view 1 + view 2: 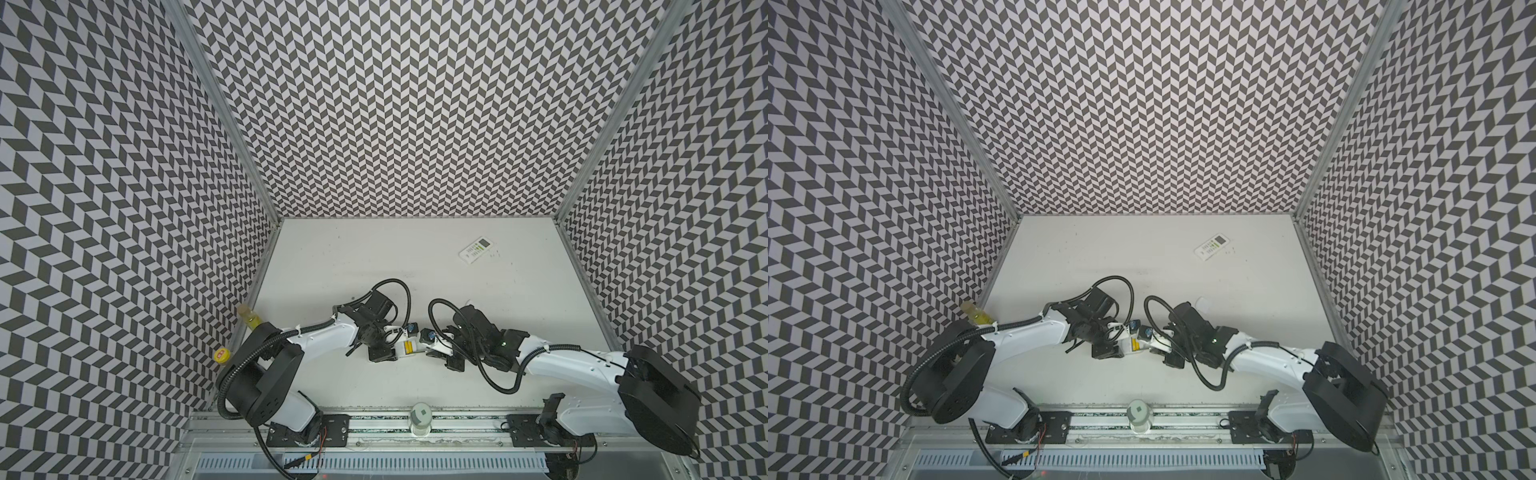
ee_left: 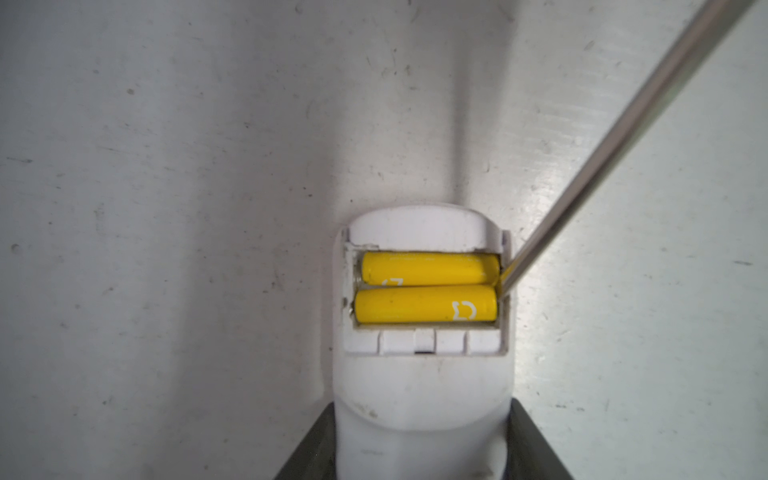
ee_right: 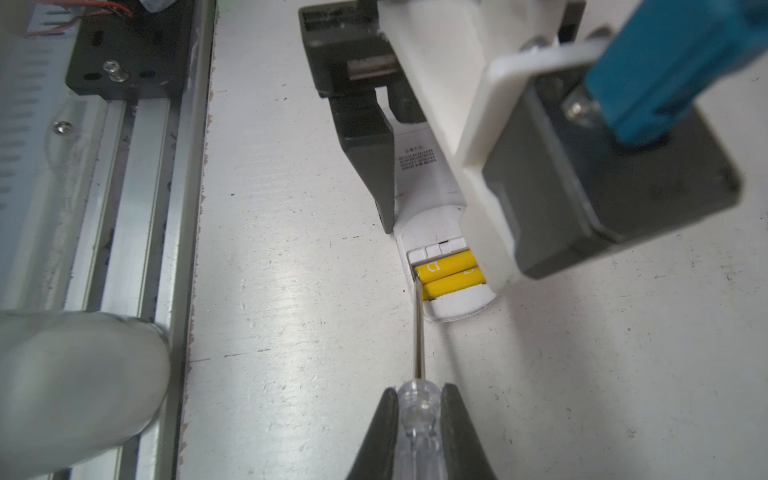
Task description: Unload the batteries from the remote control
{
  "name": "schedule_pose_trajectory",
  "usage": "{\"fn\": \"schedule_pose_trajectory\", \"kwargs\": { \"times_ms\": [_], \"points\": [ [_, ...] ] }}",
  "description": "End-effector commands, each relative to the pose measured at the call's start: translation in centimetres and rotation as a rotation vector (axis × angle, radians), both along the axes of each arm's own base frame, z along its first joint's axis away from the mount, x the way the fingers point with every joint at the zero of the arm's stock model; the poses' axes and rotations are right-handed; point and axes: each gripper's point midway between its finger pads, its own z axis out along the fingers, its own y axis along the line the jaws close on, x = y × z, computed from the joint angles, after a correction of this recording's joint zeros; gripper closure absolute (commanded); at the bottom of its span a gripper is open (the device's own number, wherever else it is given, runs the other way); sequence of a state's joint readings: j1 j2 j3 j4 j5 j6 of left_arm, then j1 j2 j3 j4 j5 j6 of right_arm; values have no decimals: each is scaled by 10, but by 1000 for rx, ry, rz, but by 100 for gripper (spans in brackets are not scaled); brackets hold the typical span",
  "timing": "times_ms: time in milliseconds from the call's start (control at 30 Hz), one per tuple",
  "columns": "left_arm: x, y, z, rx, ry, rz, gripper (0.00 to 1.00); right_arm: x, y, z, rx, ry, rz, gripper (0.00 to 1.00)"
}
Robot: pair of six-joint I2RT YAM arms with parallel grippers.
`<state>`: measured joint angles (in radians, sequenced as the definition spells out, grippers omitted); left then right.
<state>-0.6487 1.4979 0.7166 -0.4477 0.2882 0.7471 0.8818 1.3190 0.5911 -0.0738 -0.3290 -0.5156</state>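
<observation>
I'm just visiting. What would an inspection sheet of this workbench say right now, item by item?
Surface: white table, scuffed.
Job's things: two yellow batteries in the open remote; screwdriver tip at their end.
Clutter: second remote at the back, right of centre; white cylinder on front rail; yellowish bottle at left edge.
Grippers: left gripper shut on remote; right gripper shut on screwdriver.
Cables: black hoses loop above the table.
Surroundings: zigzag-patterned walls.
</observation>
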Motion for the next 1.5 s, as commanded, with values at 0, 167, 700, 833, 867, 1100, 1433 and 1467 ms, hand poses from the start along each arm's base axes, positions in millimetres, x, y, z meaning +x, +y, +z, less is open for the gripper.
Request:
{"fn": "schedule_pose_trajectory", "kwargs": {
  "times_ms": [0, 167, 700, 833, 867, 1100, 1433, 1467],
  "points": [
    [1, -6, 2, -10, -15, -33, 66, 5, 12, 10, 36, -31, 18, 100],
    [1, -7, 2, -10, -14, -34, 67, 4, 12, 8, 33, -28, 25, 100],
    [0, -7, 2, -10, -7, -36, 67, 16, 17, 14, 37, -210, -68, 100],
    [-1, -7, 2, -12, -3, -38, 67, 21, 19, 32, 95, -274, -95, 100],
    [-1, -8, 2, -12, -2, -38, 67, 22, 19, 34, 104, -285, -99, 100],
    [-2, -8, 2, -11, -4, -41, 67, 26, 18, 43, 129, -326, -125, 100],
    [-2, -7, 1, -8, -3, -40, 67, 29, 15, 49, 142, -345, -146, 100],
    [-2, -7, 0, -7, -4, -40, 67, 29, 15, 50, 145, -345, -147, 100]
  ]
}}
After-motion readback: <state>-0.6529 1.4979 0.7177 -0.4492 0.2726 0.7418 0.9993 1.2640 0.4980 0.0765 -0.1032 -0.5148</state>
